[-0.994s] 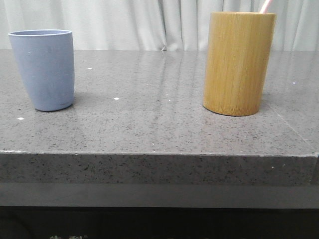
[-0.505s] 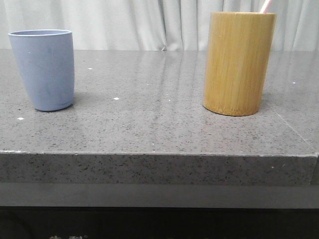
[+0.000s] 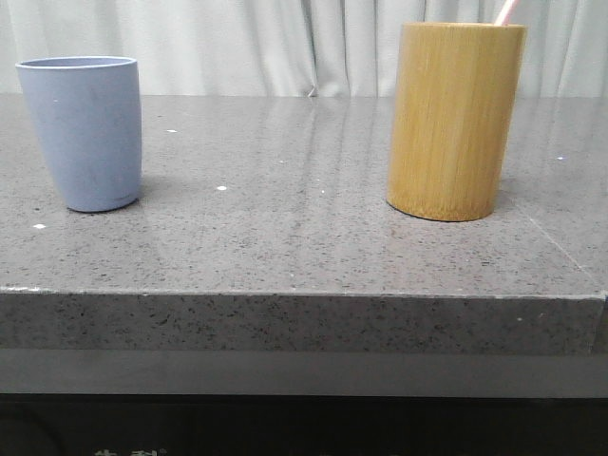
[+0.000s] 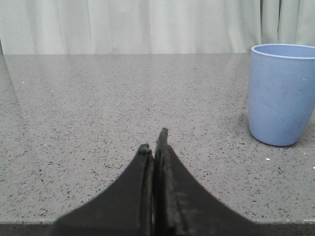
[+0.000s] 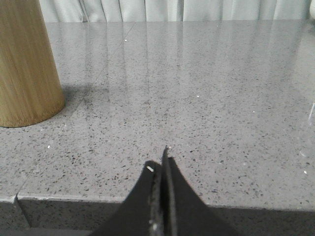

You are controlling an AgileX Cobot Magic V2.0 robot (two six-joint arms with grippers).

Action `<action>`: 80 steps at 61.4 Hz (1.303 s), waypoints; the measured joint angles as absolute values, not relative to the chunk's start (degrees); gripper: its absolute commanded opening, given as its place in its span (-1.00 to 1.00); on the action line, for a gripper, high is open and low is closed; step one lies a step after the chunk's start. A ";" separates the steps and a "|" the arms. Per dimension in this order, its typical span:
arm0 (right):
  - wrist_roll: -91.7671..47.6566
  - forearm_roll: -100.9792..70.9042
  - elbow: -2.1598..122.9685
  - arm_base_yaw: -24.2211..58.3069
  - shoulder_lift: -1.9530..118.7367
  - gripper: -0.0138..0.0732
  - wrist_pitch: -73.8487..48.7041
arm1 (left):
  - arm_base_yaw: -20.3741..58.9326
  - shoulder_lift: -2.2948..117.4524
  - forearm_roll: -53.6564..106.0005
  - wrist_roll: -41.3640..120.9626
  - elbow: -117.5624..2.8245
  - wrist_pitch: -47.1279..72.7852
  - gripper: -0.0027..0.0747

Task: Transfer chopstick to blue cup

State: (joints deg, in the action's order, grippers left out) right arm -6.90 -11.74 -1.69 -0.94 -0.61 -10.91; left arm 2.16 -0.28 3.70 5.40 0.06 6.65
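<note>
Nothing has changed across the last second: the front view matches the 2 earlier pictures, so the task has not started. Grey speckled surface [image 3: 304, 237] carries everything, pale curtain behind it. Bamboo holder [image 3: 456, 119] stands upright toward the right side; it also shows in the right wrist view as the tan cylinder. Blue cup [image 3: 84, 128] stands upright toward the left, well apart from the holder, looks empty from here though the inside is not visible; the left wrist view has it near and off to one side of that arm. Chopstick [image 3: 507, 11] is in the bamboo holder, just a pink tip poking over the rim, leaning right. Left gripper [image 4: 155, 142] sits low over the surface edge, fingers pressed together, holding nothing. Right gripper [image 5: 161, 164] same, fingers closed, empty, holder off to its side. Judgement: both arms parked; right arm is nearer the holder and would need to spread its fingers before reaching the tip.
</note>
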 measured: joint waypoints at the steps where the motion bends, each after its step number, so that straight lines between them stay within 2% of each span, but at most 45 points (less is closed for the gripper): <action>1: -6.90 -11.74 -1.69 -0.94 -0.61 -0.95 -10.91 | 2.16 -0.28 3.70 5.40 0.06 6.65 -0.98; 38: -6.90 -11.74 -1.69 -0.94 -0.61 -0.95 -10.79 | 2.16 -0.28 3.83 5.40 0.06 6.45 -0.98; 50: -6.90 -12.46 -1.12 -0.94 -0.61 -0.95 -6.32 | 2.16 -0.28 4.06 5.40 -0.21 0.00 -0.98; 56: -6.90 -12.84 2.90 -0.94 -0.61 -0.95 -7.44 | 2.16 -0.28 4.27 5.40 -3.25 1.85 -0.98; 65: -6.90 -13.13 13.32 -0.94 -0.03 -0.95 -12.72 | 2.16 1.35 4.27 5.40 -14.28 9.77 -0.98; 80: -6.90 -13.13 30.25 -0.94 13.08 -0.95 -22.80 | 2.16 16.27 4.27 5.40 -28.82 18.83 -0.98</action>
